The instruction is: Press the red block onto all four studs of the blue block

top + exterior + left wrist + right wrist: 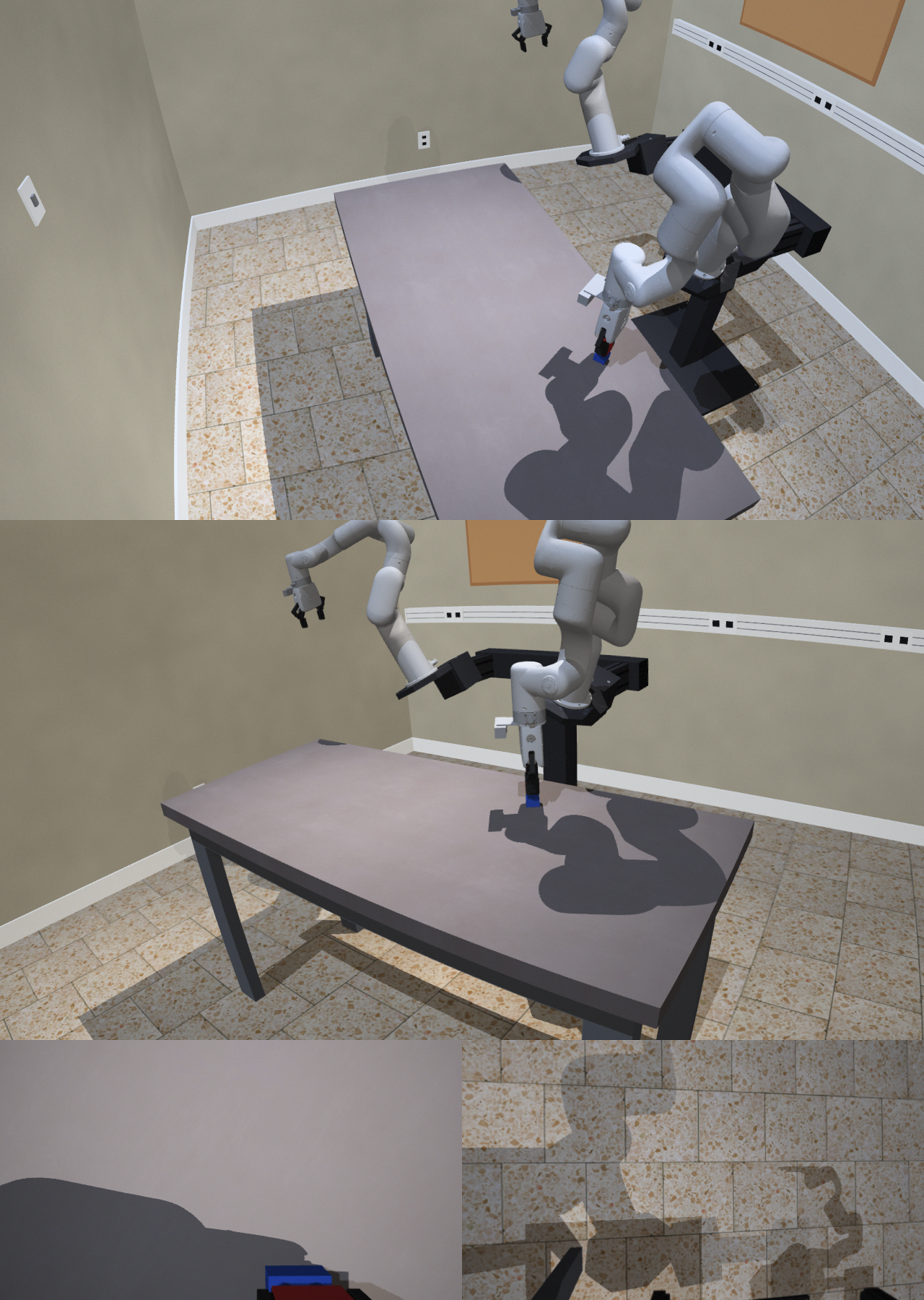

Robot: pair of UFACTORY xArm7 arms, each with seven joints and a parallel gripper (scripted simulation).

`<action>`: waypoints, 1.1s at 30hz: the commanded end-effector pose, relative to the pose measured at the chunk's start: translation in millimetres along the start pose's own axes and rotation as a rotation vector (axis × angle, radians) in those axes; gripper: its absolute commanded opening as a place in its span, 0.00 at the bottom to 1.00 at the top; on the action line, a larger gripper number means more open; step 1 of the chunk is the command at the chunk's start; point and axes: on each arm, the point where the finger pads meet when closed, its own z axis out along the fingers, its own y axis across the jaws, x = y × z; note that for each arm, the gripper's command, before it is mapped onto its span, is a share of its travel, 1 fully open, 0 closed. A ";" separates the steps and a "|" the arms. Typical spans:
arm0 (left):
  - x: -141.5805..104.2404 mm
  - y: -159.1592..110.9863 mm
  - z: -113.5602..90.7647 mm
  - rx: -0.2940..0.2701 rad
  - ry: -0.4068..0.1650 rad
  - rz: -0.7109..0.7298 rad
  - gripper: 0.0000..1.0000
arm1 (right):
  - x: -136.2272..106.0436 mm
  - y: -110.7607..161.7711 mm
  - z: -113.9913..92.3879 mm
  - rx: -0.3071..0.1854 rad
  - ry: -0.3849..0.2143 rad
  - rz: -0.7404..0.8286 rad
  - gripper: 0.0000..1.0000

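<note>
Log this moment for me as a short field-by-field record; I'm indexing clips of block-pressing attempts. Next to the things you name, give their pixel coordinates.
held: red block [610, 347] [310, 1293], in the left arm's jaws
target: blue studded block [600, 358] [532, 800] [299, 1280], on the grey-mauve tabletop [452, 271] [362, 804] [231, 1130]
alignment: red roughly above blue; exact fit unclear
studs: two partly visible in the left wrist view
seated flush: cannot tell
right arm: jaws open, away from the table
release: not yet done
</note>
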 end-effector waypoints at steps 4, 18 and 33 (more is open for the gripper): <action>0.5 -0.4 1.8 0.002 0.002 0.000 0.00 | 0.6 0.1 -1.0 0.001 0.003 0.001 1.00; 0.6 -0.4 5.7 0.002 0.002 0.000 0.00 | 0.6 0.1 -1.0 0.001 0.003 0.001 1.00; 0.6 -0.3 6.3 0.002 0.002 0.000 0.00 | 0.6 0.1 -1.0 0.001 0.003 0.001 1.00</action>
